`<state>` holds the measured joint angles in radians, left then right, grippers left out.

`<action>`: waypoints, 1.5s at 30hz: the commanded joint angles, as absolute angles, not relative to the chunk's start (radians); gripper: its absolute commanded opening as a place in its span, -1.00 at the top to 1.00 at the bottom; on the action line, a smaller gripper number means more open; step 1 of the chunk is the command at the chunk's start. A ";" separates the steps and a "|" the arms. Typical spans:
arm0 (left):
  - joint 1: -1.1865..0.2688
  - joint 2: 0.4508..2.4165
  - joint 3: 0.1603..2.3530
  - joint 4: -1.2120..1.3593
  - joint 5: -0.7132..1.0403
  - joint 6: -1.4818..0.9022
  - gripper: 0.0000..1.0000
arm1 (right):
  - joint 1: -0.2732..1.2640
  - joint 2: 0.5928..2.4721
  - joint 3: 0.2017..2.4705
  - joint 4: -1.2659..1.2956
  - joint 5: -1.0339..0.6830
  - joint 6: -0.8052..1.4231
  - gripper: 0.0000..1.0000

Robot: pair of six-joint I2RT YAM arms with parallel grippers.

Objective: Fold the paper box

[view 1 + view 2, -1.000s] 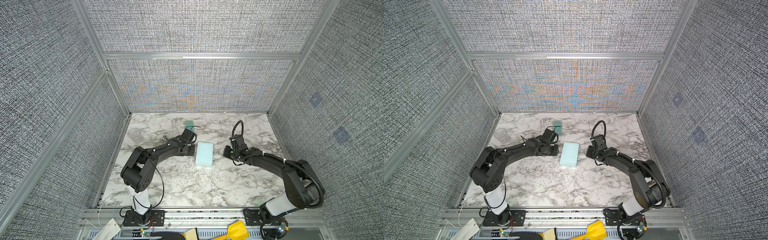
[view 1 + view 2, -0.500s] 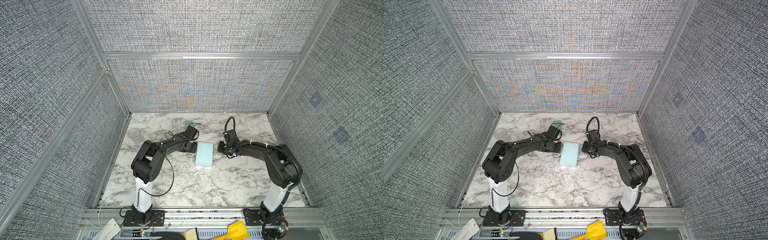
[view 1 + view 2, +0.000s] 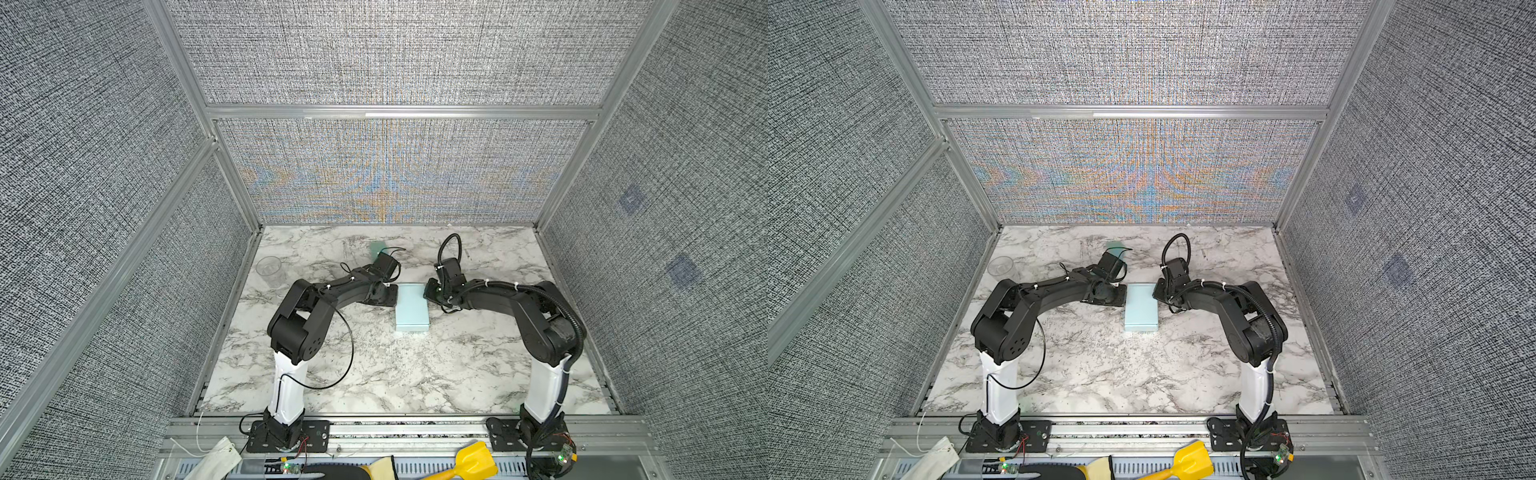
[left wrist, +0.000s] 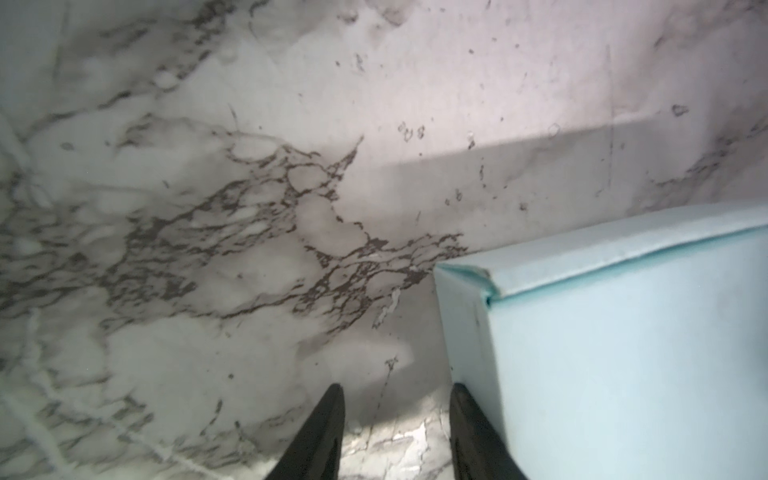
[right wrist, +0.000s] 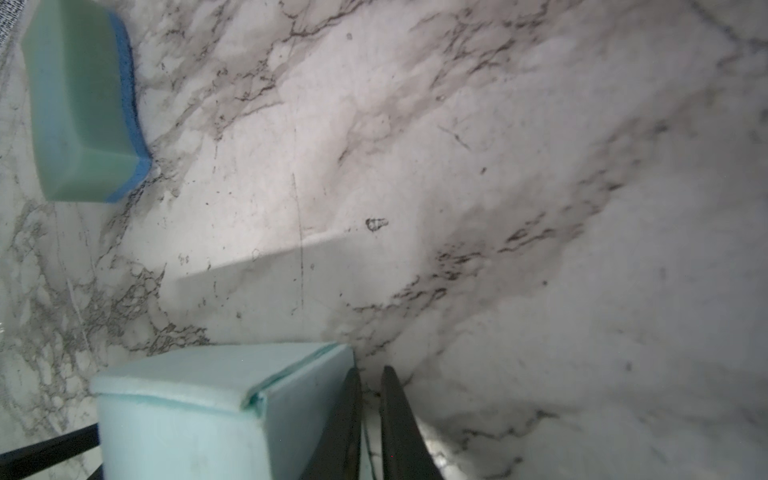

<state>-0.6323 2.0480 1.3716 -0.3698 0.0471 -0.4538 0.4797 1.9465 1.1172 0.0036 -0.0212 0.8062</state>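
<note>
Pushing in from either flank could skid the light paper box (image 3: 411,307) across the table (image 3: 374,374) or spring its tucked corner seams, since thin card likely gives easily and nothing pins it down. It lies folded up, mid-table, between both arms. The left end effector (image 4: 395,388) has its jaws partly spread and empty, one finger just beside the box's side wall. The right end effector (image 5: 370,370) is almost closed, gripping nothing, alongside the opposite wall.
</note>
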 commanded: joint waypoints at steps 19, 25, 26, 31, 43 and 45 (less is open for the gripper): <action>-0.565 1.739 1.343 -0.399 -0.142 -0.487 -0.22 | 0.355 1.647 1.159 -0.262 0.085 0.576 0.19; -0.563 1.623 1.310 -0.451 -0.242 -0.476 -0.26 | 0.273 1.431 1.053 -0.276 0.131 0.491 -0.14; -0.563 1.583 1.281 -0.431 -0.249 -0.474 -0.28 | 0.262 1.394 1.033 -0.275 0.139 0.472 -0.20; -0.562 1.372 1.123 -0.303 -0.291 -0.411 -0.41 | 0.227 1.202 0.934 -0.244 0.199 0.373 -0.48; -0.561 0.981 0.928 -0.298 -0.407 -0.307 -0.86 | 0.168 0.936 0.767 -0.177 0.242 0.261 -0.84; -0.561 0.934 0.886 -0.321 -0.438 -0.320 -0.87 | 0.164 0.915 0.728 -0.163 0.236 0.261 -0.85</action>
<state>-0.5625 0.9695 0.9161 -0.2970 -0.3756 -0.3222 0.1677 0.9329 0.7567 -0.1875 0.2253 0.2813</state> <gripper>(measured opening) 0.935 0.922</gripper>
